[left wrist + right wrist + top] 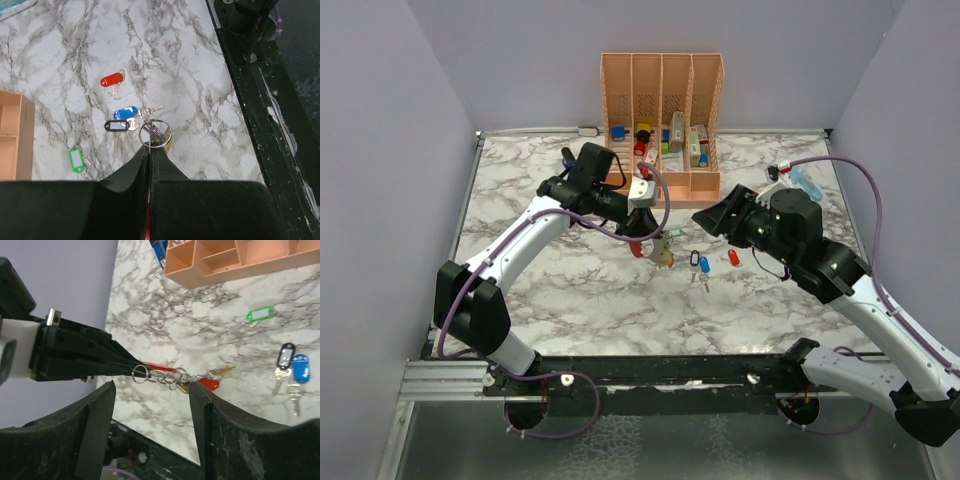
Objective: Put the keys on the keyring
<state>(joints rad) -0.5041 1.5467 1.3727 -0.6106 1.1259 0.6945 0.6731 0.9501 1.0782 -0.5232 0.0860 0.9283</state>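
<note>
Keyring [159, 374] in L gripper [150, 150] pinch; R gripper [150, 390] wide, nearby.

You're looking at a robotics lab test cell. Plain lilac panels [380, 150] box in a marble-print tabletop [570, 290] at nine, twelve and three o'clock. At six o'clock, the left arm [510, 250] and right arm [880, 300] are bolted to a black base rail [660, 370] on aluminium framing [440, 378].
</note>
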